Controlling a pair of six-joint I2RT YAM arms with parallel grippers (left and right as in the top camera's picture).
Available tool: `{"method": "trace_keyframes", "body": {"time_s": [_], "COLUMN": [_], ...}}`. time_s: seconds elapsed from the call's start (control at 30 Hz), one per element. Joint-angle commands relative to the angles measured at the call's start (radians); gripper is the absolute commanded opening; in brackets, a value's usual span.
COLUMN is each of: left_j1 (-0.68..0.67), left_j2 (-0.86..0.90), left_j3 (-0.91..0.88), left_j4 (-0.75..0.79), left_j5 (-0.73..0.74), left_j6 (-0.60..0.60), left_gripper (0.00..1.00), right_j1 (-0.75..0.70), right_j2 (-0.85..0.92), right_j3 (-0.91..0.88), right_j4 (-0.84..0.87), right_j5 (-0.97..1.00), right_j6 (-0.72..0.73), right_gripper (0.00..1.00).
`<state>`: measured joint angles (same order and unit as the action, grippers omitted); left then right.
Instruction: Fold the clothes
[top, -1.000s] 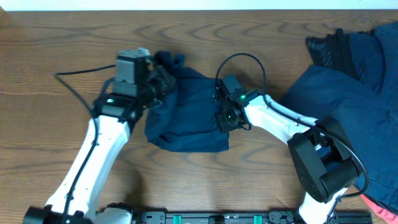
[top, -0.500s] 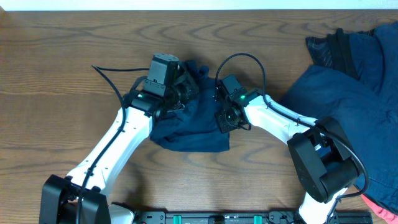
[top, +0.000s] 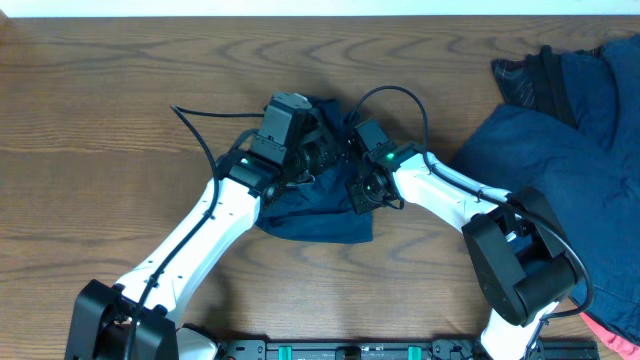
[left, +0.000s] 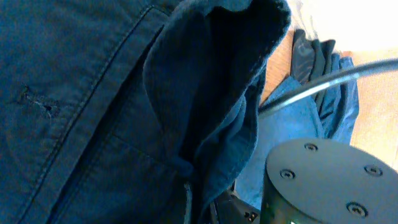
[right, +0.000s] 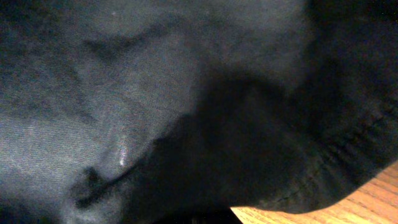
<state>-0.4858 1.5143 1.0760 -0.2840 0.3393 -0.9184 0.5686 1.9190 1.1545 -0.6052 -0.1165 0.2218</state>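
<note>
A dark navy garment (top: 318, 222) lies bunched on the wooden table at the centre. My left gripper (top: 318, 152) is over its upper part and is shut on a fold of it. The lifted cloth (left: 217, 93) drapes over the fingers and hides them in the left wrist view. My right gripper (top: 360, 188) sits on the garment's right edge, close beside the left one. Dark cloth (right: 186, 106) fills the right wrist view and hides its fingers, which seem shut in the fabric.
A large heap of more navy clothes (top: 560, 150) covers the table's right side, with a black piece (top: 525, 75) at its top. The right arm's grey body (left: 329, 180) shows close by in the left wrist view. Bare wood (top: 90, 120) lies to the left.
My left gripper has moved right across the garment, dragging its left part over towards the right gripper. The garment looks narrower. The right arm has not moved.
</note>
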Motion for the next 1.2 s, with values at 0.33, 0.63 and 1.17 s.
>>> {"method": "trace_keyframes", "body": {"time_s": [0.33,0.63,1.17], "left_j1": [-0.015,0.071,0.193], "left_j2": [-0.009,-0.079,0.045], "left_j3": [0.028,0.028,0.028], "left_j4": [0.010,0.008,-0.165], "left_j5": [0.055,0.033,-0.256], "left_j6": [-0.011,0.099,0.343], "left_gripper": [0.32,0.32,0.31], "right_j1": [0.014,0.014,-0.101], "right_j2": [0.031,0.024,-0.353], "right_j3": [-0.038,-0.034,0.142], "right_j4": [-0.016,-0.046,-0.198], "right_j5": [-0.019,-0.003,-0.049], "right_j6": [-0.014,-0.013,-0.022], "right_gripper": [0.01,0.01,0.01]}}
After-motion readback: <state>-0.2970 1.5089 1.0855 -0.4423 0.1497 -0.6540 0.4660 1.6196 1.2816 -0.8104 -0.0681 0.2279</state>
